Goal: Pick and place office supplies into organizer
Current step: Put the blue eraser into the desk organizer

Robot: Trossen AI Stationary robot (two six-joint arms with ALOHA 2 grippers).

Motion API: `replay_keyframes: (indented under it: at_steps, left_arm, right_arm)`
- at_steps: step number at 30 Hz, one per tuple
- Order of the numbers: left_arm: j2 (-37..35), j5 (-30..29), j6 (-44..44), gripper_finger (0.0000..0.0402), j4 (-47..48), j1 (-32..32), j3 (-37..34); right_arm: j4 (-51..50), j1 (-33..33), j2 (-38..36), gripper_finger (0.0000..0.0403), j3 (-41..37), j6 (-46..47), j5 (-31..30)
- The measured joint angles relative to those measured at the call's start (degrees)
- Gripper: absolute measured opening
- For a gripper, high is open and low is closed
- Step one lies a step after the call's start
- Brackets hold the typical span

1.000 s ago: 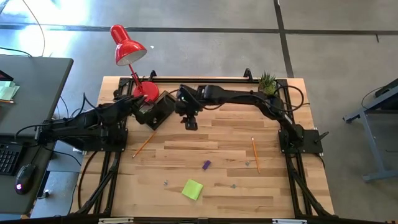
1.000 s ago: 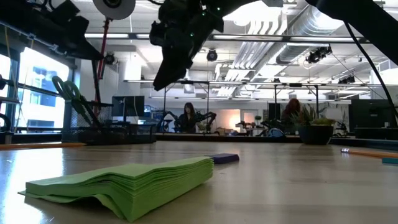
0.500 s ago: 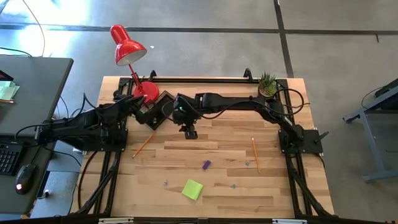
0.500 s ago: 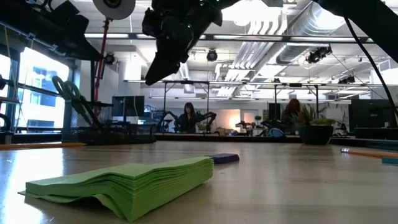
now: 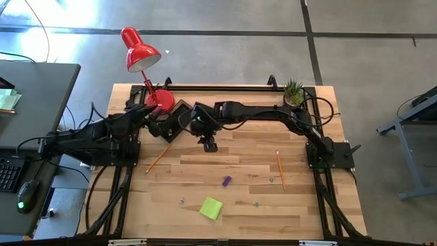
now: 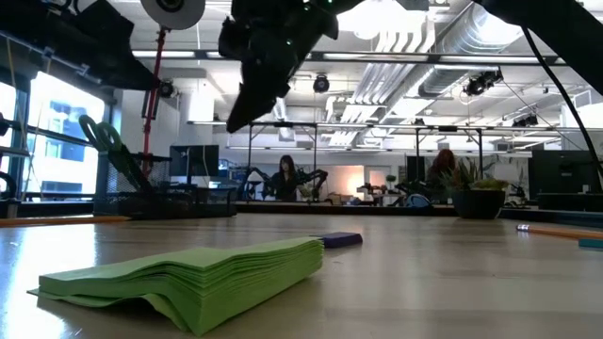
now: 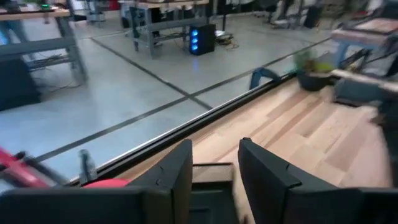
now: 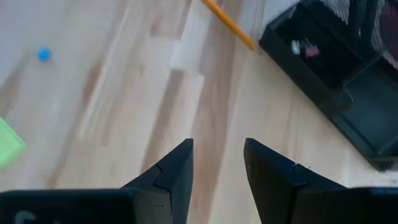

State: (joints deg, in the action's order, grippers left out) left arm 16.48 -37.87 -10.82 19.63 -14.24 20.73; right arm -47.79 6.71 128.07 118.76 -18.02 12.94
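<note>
Wooden slats form our table, with a red lamp and a small plant at its far edge. Our left gripper sits at the near-left side of the organizer, and in its wrist view the fingers stand spread with nothing between them. Our right gripper hangs just beside the organizer's right side, fingers also parted and empty above bare wood. We judge the job partly done: green-handled scissors stand up from the organizer in the low view, and a compartment holds a few small bits we cannot identify. Still loose on the table we count two pencils, one near the left arm and one toward the right, one sticky pad at the front, one purple piece mid-table, and about three tiny clips scattered near the front. Those six or seven items remain to be moved.
</note>
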Motion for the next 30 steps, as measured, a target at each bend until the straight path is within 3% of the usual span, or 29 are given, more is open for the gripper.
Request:
replay_keyframes:
  at_steps: [3,7,9,13,17,23,30]
  left_arm:
    - [-0.15,5.70,0.04,0.0118,-3.76,0.00,0.00]
    - [-0.08,16.95,1.62,0.0110,-10.13,0.00,0.00]
    - [0.08,19.73,1.83,0.0105,-11.06,0.04,0.00]
    - [0.28,19.61,1.56,0.0092,-9.48,0.02,0.00]
    - [0.28,21.74,1.54,0.0078,-9.19,0.00,0.00]
    - [0.28,26.16,1.87,0.0064,-9.61,0.00,0.00]
    - [0.28,27.18,1.98,0.0068,-9.55,0.00,0.00]
  right_arm:
    - [-4.46,0.54,0.00,0.0133,0.00,-1.22,-3.79]
    - [-11.38,2.13,0.00,0.0133,0.00,0.01,-3.54]
    - [-13.74,2.62,-0.02,0.0133,-0.31,3.65,-4.35]
    - [-20.22,2.16,-0.07,0.0133,-3.88,7.72,-9.60]
    - [-21.78,0.43,-0.07,0.0133,-11.78,7.72,-9.26]
    - [-18.19,-5.33,-0.89,0.0132,-19.27,7.69,-9.53]
    - [-11.41,-12.92,-5.06,0.0110,-20.26,5.49,-10.21]
